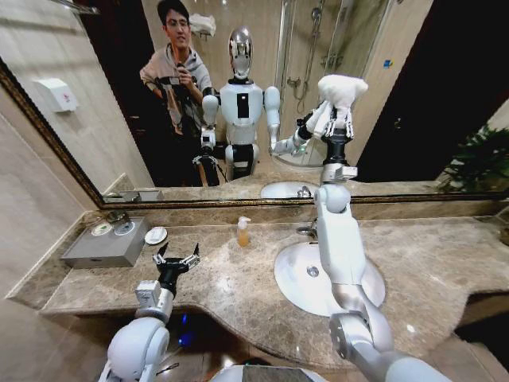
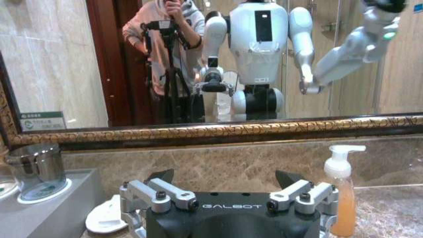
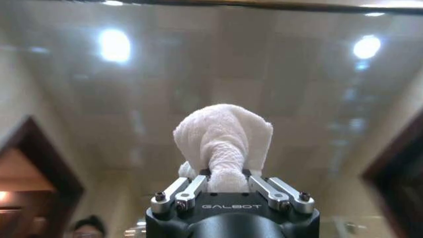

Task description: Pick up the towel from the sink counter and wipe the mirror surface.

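The right gripper (image 1: 337, 121) is raised high against the mirror (image 1: 382, 95), its fingers clamped on the white terry towel (image 1: 342, 89), which bunches out past the fingertips into a rounded wad; in the right wrist view the towel (image 3: 225, 144) rises straight out from between the closed fingers (image 3: 188, 188) with the glass just beyond it. So the pick is done and the step in hand is the wipe itself. Whether the wad is truly pressing on the glass or hanging just short of it cannot be told from these views. To wipe well, I judge the towel's soft front should stay the only thing that meets the glass: the metal fingertips sit close behind the wad, so pushing in too hard could flatten the cloth and bring them onto the mirror. Light, even pressure and sweeps kept flat to the surface should serve, with the grip held firm so the cloth does not drag out sideways. The bronze frame (image 1: 262, 201) lies well below the gripper, and the marble sink counter (image 1: 238, 278) with its oval basin (image 1: 296, 280) lies lower again, under the outstretched arm. The left gripper (image 1: 176, 259) waits low over the counter with its fingers spread and nothing between them, an orange soap dispenser (image 2: 338, 191) just beside it and a small white dish (image 2: 106, 217) at its other side.
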`<state>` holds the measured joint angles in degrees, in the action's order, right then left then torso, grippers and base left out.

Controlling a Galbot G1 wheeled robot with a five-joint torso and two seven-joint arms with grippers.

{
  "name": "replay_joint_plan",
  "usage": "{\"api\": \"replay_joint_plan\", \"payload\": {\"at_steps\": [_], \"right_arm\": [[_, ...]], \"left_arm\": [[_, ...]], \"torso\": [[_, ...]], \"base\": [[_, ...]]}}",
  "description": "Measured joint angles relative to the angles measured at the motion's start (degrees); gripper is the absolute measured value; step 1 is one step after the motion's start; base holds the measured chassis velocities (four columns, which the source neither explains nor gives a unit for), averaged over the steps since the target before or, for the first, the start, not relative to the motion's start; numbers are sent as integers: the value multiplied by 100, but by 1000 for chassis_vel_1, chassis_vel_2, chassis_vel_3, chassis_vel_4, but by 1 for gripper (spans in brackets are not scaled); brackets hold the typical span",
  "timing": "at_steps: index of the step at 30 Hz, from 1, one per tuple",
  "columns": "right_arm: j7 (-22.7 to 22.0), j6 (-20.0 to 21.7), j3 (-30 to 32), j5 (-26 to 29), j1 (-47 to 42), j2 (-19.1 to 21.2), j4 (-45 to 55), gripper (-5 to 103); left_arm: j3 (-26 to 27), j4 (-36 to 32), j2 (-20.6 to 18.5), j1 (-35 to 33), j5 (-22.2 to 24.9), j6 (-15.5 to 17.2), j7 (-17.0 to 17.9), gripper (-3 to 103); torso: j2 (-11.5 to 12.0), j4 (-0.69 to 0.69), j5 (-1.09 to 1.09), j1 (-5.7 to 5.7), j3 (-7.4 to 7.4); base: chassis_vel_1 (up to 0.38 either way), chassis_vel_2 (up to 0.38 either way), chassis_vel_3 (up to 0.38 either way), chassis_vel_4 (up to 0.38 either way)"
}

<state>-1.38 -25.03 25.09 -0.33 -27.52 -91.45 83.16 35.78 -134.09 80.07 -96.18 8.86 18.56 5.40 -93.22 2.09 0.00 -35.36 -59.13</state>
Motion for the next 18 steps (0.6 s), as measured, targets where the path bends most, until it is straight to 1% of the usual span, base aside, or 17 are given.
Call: {"api": "replay_joint_plan", "payload": {"at_steps": [3,6,7,10,13,16,18], "right_arm": [[123,-55,-155,-289,-31,-63,-43,18],[190,-117,-481,-625,-104,-66,-110,18],[190,-117,-481,-625,-104,-66,-110,18],[199,-115,-742,-787,-214,-67,-71,18],[204,-114,-729,-783,-317,-68,61,18],[188,-114,-573,-673,-473,-81,295,18],[117,-73,-354,-421,-677,-80,623,18]], "left_arm": [[1,0,0,0,0,0,0,100],[0,0,0,0,0,0,0,100],[0,0,0,0,0,0,0,100],[0,0,0,0,0,0,0,100],[0,0,0,0,0,0,0,100],[1,0,0,0,0,0,0,100],[1,0,0,0,0,0,0,100]], "torso": [[0,2,-2,0,0],[0,-2,-2,0,0],[0,-2,-2,0,0],[1,0,-1,-1,-1],[1,1,-2,-1,-1],[1,1,-1,-1,-1],[1,-2,-1,-1,-1]], "base": [[0,0,0,0],[0,0,0,0],[0,0,0,0],[0,0,0,0],[0,0,0,0],[0,0,0,0],[0,0,0,0]]}}
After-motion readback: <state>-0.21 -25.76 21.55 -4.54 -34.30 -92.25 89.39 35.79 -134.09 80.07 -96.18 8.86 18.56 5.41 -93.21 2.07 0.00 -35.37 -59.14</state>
